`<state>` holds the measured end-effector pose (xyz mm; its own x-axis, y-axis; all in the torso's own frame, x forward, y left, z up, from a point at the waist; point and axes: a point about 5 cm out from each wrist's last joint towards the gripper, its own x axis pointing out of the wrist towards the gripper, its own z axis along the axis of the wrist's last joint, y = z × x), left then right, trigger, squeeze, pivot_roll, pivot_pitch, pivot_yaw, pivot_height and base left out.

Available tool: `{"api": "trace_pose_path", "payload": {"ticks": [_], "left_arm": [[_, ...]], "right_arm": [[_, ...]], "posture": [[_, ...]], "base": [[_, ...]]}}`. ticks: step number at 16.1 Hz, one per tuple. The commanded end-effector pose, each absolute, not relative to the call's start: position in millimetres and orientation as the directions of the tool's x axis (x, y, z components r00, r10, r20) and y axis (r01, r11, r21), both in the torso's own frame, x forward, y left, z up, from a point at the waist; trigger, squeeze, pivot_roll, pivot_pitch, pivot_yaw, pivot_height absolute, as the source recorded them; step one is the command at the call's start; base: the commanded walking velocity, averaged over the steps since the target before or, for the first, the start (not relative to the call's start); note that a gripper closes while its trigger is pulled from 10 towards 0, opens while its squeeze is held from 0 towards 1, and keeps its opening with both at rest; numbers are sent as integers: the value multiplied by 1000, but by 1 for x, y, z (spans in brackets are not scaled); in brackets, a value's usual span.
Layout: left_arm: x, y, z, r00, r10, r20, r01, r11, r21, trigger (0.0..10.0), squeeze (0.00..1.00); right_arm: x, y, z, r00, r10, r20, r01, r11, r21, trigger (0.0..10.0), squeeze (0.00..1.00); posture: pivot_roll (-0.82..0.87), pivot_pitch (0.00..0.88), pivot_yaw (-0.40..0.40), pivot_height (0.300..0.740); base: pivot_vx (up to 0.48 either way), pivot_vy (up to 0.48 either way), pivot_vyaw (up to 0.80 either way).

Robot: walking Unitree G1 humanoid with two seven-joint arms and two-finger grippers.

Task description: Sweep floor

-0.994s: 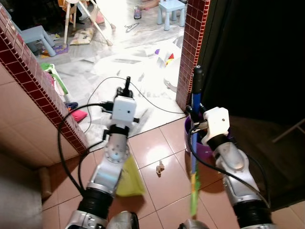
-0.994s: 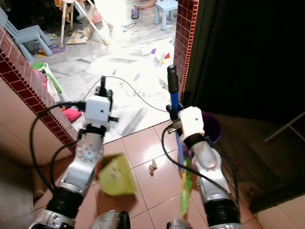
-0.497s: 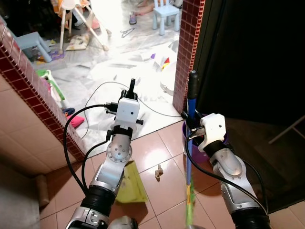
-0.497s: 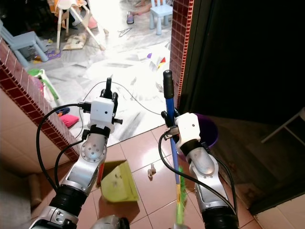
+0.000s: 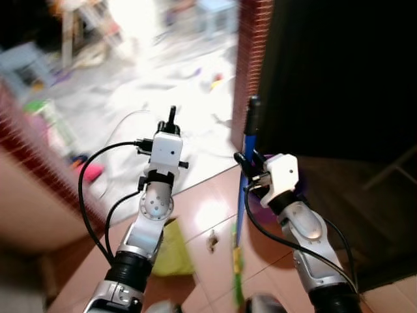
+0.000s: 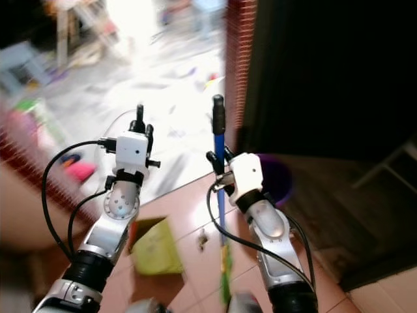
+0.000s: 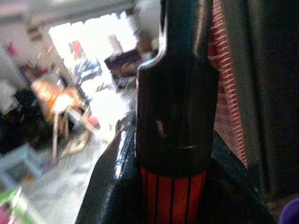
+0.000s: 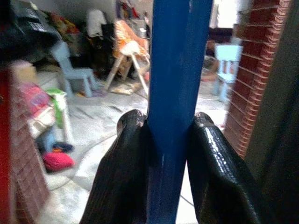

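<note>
Right gripper (image 5: 246, 164) jaws still clamp blue broom handle (image 5: 244, 189); left gripper (image 5: 171, 119) grips red-black dustpan handle (image 7: 175, 140). Camera shifted, view blurrier; yellow-green dustpan (image 5: 171, 249) stays low.

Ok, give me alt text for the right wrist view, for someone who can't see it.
The right gripper is clamped on a blue broom handle, one black finger on each side. Behind it lies a cluttered, brightly lit room with a pale blue chair, a small blue stool and a red brick pillar.
</note>
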<state>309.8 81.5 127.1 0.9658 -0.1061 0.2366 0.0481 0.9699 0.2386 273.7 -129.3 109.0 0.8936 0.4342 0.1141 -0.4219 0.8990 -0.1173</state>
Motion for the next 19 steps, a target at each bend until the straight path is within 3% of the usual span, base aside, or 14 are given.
{"api": "trace_pose_path", "payload": {"ticks": [1, 16, 19], "left_arm": [[311, 79, 137, 951, -116, 285, 48, 970, 237, 10000, 0], [325, 85, 139, 948, -128, 290, 42, 957, 287, 10000, 0], [333, 83, 138, 950, -138, 280, 50, 953, 299, 10000, 0]], "right_arm": [[276, -127, 120, 881, 448, 156, -428, 892, -143, 10000, 0], [273, -124, 127, 872, 459, 169, -446, 888, -114, 10000, 0], [272, -116, 135, 849, 494, 189, -488, 869, -81, 10000, 0]], "posture": [[-167, 0, 81, 740], [-187, 3, 109, 740], [-205, 66, 105, 740]], "base": [[0, 0, 0], [0, 0, 0], [0, 0, 0]]}}
